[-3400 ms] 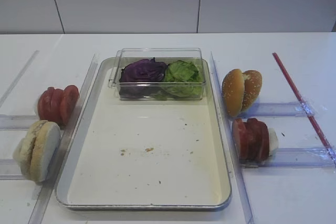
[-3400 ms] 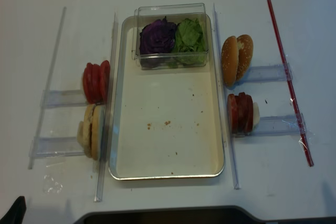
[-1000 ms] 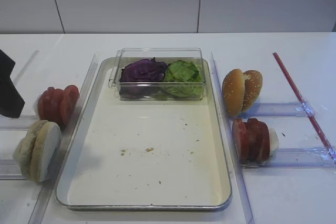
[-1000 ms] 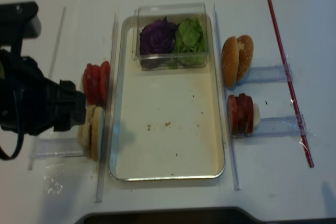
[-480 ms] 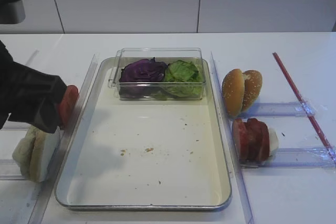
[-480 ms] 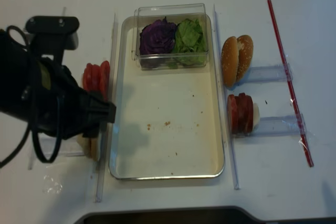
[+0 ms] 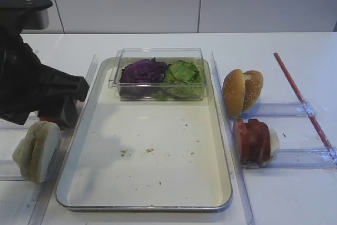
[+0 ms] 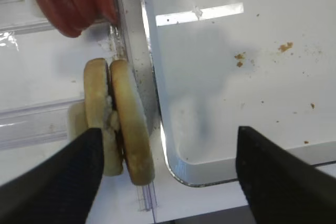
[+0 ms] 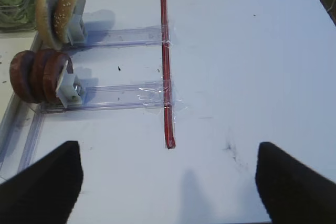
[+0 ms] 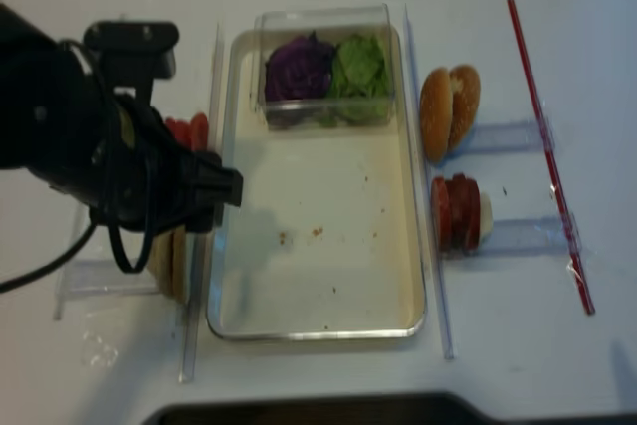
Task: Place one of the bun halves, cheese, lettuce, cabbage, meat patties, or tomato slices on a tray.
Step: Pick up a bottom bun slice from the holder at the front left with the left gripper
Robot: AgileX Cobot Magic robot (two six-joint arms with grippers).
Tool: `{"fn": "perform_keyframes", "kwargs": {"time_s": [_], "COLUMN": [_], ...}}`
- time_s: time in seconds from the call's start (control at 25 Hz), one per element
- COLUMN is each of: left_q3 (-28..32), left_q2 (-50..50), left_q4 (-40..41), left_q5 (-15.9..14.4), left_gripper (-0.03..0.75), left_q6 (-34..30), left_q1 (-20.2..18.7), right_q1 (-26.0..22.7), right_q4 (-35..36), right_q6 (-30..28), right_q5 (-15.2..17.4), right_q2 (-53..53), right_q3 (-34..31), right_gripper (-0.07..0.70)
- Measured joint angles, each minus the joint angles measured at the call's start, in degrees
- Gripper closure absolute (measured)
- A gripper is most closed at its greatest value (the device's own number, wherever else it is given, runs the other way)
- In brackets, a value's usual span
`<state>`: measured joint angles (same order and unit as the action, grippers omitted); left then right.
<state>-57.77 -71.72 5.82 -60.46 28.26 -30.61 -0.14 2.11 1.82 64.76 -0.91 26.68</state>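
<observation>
Left gripper (image 8: 165, 174) spread wide, empty, above the bun halves (image 8: 118, 121), which stand on edge beside the tray (image 8: 157, 108) for easy pinching; right gripper (image 9: 168, 182) spread too.

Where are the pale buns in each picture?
Exterior high: pale buns stand on edge at lower left, just outside the tray.
Exterior high (realsense): a sliver shows left of the tray, under the black arm.
Left wrist: buns left of centre, beside the tray's corner.
Right wrist: not in it.
Shared landmark: the tray's left rim, right beside them.
</observation>
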Motion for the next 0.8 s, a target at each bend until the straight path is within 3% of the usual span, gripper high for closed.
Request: {"fn": "perform_keyframes", "kwargs": {"time_s": [0.36,0.8], "left_q3": [-0.15,-0.15], "left_q2": [-2.53,-5.95], "left_q4": [-0.5,-1.12], "left_q5": [2.77,1.47], "left_gripper": [0.193,0.193], "left_q6": [-0.11,-0.19], "left_q1": [0.0,-0.13], "right_q1": [0.0,0.0], "right_q4": [0.0,0.0], "right_q6": [0.22,0.22], "right_q5": [0.0,0.0], "right_q2": [0.0,0.0], "right_q3": [0.0,0.0], "right_gripper": [-0.057,-0.057]}}
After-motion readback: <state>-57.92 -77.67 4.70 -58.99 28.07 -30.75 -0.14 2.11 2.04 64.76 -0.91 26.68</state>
